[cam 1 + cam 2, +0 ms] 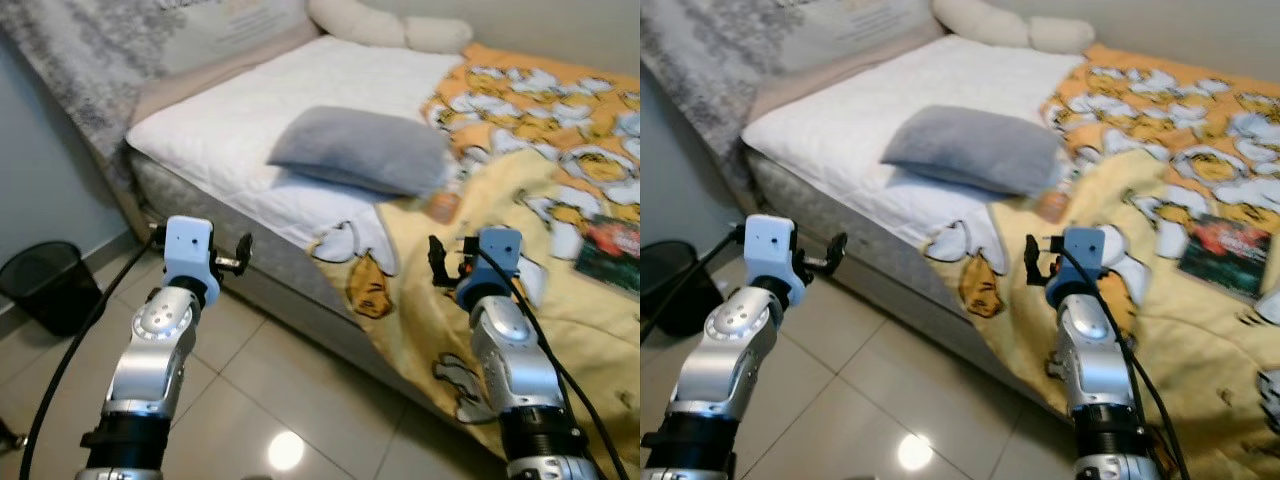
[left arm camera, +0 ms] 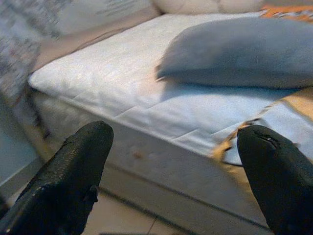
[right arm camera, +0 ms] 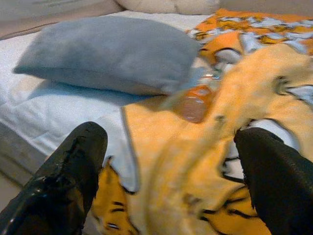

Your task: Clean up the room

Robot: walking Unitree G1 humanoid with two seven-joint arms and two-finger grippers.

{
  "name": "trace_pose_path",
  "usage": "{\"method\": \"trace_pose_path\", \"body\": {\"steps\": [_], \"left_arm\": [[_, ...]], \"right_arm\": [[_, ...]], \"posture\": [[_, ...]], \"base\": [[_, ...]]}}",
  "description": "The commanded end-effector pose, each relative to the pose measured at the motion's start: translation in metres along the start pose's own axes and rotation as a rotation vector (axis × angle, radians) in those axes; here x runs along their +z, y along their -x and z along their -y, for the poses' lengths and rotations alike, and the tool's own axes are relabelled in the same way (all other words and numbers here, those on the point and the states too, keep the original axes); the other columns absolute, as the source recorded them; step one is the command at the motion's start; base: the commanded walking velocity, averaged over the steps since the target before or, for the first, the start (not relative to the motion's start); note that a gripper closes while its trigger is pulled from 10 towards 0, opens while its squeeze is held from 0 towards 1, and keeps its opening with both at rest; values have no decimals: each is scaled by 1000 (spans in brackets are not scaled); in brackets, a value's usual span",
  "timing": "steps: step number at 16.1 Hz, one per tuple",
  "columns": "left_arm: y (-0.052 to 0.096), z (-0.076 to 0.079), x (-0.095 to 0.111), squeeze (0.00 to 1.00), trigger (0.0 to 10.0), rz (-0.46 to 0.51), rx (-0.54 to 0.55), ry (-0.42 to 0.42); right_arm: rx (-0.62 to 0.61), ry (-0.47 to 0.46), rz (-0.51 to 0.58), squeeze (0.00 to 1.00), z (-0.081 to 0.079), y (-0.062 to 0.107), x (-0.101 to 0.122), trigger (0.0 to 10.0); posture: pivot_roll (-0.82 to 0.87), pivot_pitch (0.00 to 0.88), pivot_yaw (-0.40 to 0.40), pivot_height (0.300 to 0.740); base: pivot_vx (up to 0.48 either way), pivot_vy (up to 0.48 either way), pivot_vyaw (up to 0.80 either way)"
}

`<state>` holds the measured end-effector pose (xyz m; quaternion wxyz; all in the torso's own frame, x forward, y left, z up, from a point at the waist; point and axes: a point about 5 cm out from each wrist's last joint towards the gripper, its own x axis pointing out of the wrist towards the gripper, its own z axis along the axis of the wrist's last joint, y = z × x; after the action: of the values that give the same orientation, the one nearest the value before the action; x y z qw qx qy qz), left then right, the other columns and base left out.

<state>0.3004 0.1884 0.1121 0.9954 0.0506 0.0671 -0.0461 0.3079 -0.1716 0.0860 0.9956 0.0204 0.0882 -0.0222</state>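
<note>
Here, one gray pillow point(image 1: 365, 150), one book point(image 1: 610, 252)

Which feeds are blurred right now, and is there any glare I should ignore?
Left eye view: motion smear on the orange bottle and book; a bright ceiling-light reflection on the floor tiles. Right wrist view: blanket and bottle streaked; the open right gripper has out-of-focus fingers. Left wrist view: soft overall, grey pillow readable, left gripper open.
</note>
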Motion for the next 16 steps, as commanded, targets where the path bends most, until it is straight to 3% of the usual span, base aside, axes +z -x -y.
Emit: {"method": "trace_pose_path", "body": {"steps": [1,10,11,16], "left_arm": [[-1,-1,3,1000,10000,8,-2,-4],[-1,2,3,1000,10000,7,-24,-12],[-1,3,2,1000,10000,4,-29,-13],[-1,3,2,1000,10000,4,-38,-14]], "right_arm": [[17,14,20,0,-4,-3,7,10000],[8,18,43,0,-4,-5,13,10000],[-22,91,46,0,0,-5,14,10000],[-12,84,51,0,-2,-6,16,10000]], "posture": [[67,0,25,740],[67,0,25,740],[67,0,25,740],[66,0,26,740]], "base": [[322,0,0],[325,0,0],[300,0,0],[300,0,0]]}}
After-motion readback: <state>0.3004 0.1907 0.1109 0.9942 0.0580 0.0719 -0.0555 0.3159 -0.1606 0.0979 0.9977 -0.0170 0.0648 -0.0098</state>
